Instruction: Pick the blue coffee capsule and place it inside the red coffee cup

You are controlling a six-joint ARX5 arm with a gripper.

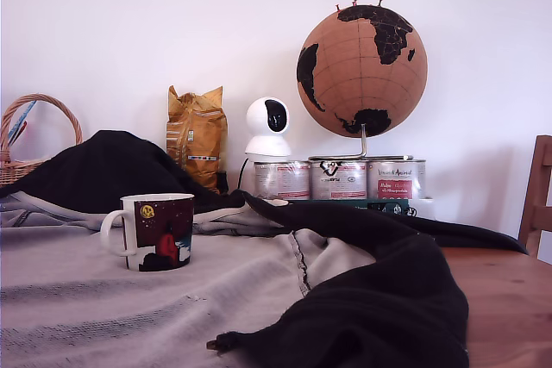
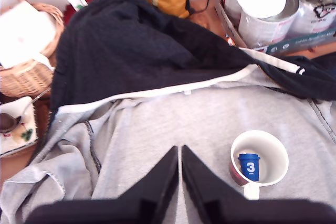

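Already, your capsule (image 2: 249, 166) is lying on its side inside the cup (image 2: 259, 159), just beside your gripper (image 2: 180, 153), whose fingers are pressing together, empty.

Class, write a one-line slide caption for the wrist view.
Capsule sits inside the cup on grey cloth; claw shut, empty.

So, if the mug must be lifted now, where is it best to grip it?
Probably the white handle of the red coffee cup, approached from the exterior view's left: it sticks out sideways, clear of the cloth. Gripping the rim from above risks disturbing the blue coffee capsule lying inside.
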